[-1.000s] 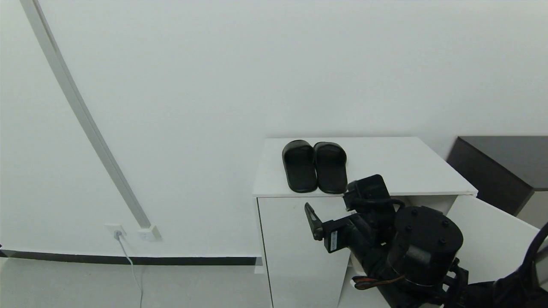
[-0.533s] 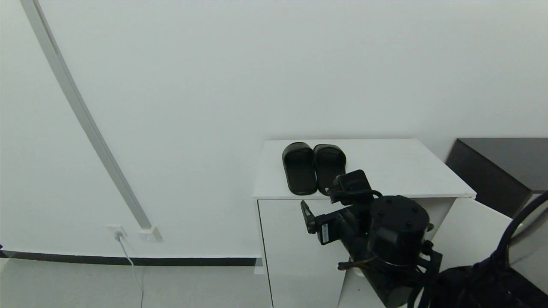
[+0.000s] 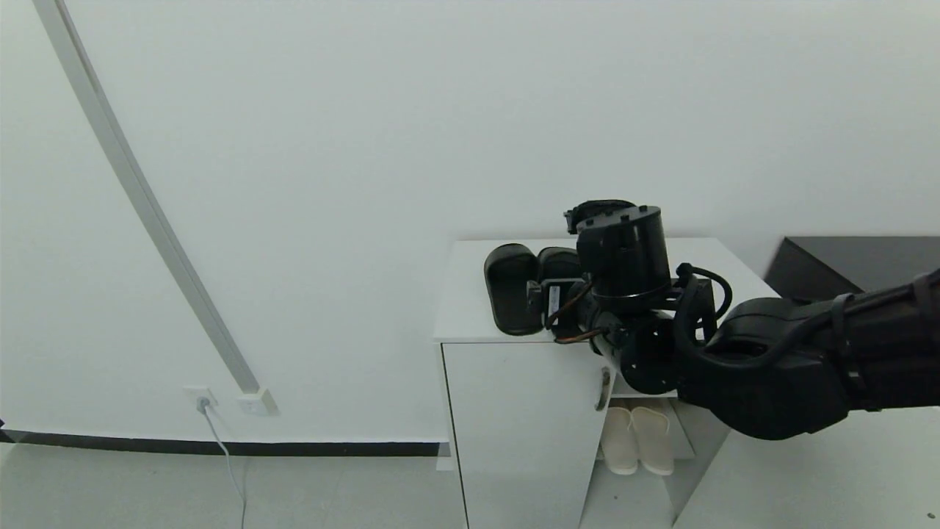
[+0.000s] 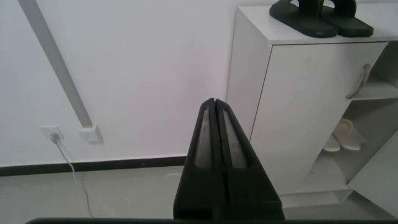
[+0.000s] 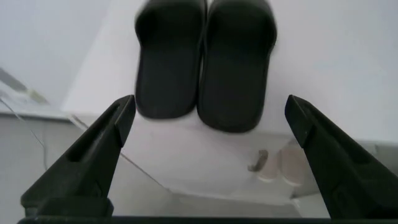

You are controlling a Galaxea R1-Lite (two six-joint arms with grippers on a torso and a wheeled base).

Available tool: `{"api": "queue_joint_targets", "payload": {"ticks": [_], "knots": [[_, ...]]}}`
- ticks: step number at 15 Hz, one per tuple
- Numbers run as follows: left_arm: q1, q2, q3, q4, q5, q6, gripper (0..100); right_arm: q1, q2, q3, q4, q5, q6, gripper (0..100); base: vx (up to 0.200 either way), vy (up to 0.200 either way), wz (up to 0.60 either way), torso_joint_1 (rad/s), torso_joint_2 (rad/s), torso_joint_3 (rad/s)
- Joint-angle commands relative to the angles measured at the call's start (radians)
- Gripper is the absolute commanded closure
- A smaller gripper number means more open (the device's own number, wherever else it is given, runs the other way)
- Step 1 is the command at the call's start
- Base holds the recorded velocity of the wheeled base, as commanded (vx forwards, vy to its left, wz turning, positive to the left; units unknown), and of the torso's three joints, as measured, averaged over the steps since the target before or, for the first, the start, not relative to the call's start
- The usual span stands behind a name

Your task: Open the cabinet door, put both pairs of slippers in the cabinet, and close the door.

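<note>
- The right gripper (image 5: 209,106) stood wide open at the near end of the black slippers (image 3: 512,297), its fingers spread wider than the pair.
- The black slippers lay side by side on top of the cabinet (image 3: 514,426), just right of the head view's centre.
- The white slippers (image 3: 637,439) sat on a shelf inside (lower right of centre), the right door (image 3: 808,485) swung open.
- The left gripper (image 4: 215,106) was closed on nothing, well apart from the cabinet.
</note>
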Motion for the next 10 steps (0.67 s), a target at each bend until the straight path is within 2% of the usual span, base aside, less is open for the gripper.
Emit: {"api": "queue_joint_targets", "payload": {"ticks": [1, 5, 7, 10], "knots": [[0.000, 0.000, 0.000, 0.000, 0.000, -0.001, 100, 0.006, -0.015, -0.028, 0.004, -0.004, 0.001, 0, 0.200, 0.000, 0.00, 0.007, 0.01, 0.002], [0.000, 0.000, 0.000, 0.000, 0.000, 0.000, 100, 0.009, 0.002, 0.015, -0.004, -0.007, 0.013, 0, 0.200, 0.000, 0.00, 0.000, -0.01, 0.001], [0.000, 0.000, 0.000, 0.000, 0.002, -0.006, 100, 0.029, 0.014, 0.064, -0.004, -0.007, 0.065, 0, 0.200, 0.000, 0.00, 0.002, 0.00, 0.002], [0.000, 0.000, 0.000, -0.002, 0.002, -0.006, 100, 0.051, 0.017, 0.138, -0.005, -0.004, 0.099, 0, 0.000, 0.000, 0.00, 0.000, 0.00, 0.000]]}}
